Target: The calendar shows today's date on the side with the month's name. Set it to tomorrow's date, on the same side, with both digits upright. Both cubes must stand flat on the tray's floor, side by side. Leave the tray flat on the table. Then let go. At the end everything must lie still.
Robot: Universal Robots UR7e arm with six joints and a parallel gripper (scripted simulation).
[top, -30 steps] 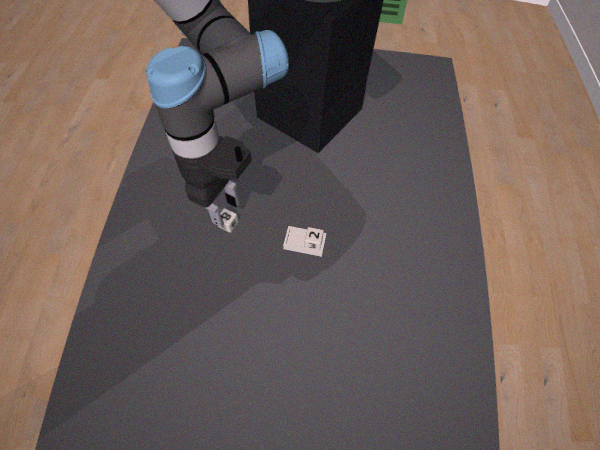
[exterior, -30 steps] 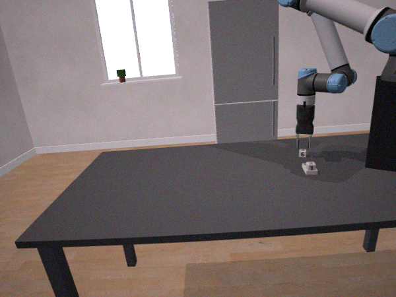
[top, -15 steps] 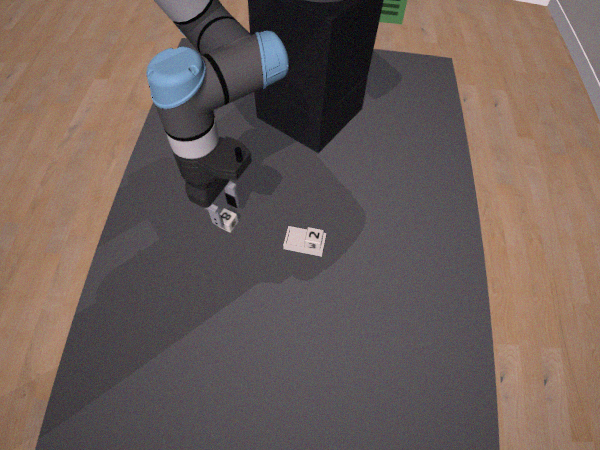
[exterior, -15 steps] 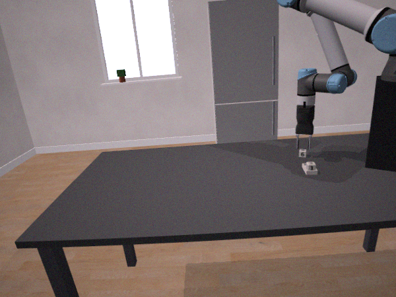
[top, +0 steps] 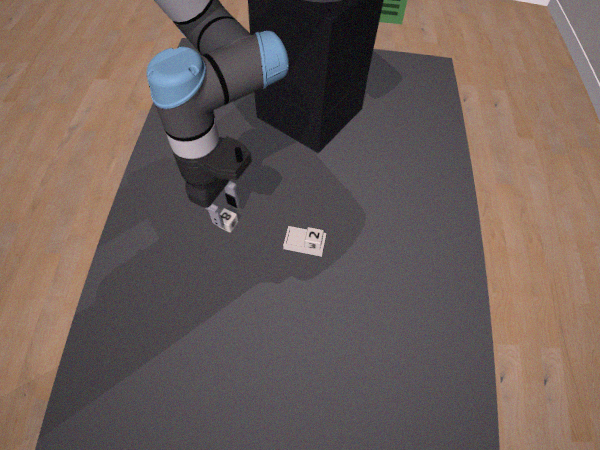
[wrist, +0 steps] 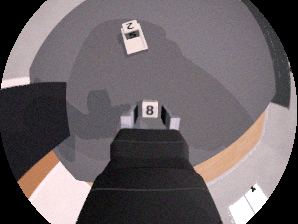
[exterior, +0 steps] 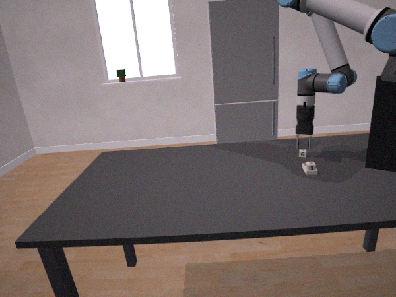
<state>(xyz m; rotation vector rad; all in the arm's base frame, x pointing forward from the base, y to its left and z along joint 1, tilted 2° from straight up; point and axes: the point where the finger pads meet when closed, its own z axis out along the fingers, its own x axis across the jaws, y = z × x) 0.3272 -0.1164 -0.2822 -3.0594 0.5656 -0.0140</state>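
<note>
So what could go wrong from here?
The pincer is open above the loose cube; a slightly off-centre descent could clip or shove it. Its top shows 8, its side 6, so a poor grip might twist it and spoil the digit's orientation in the tray.

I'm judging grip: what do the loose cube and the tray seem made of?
The loose cube: probably matte painted wood or plastic, being plain white, crisp-edged, without shine. The tray: likely similar, pale and dull; no grain shows to settle it.
</note>
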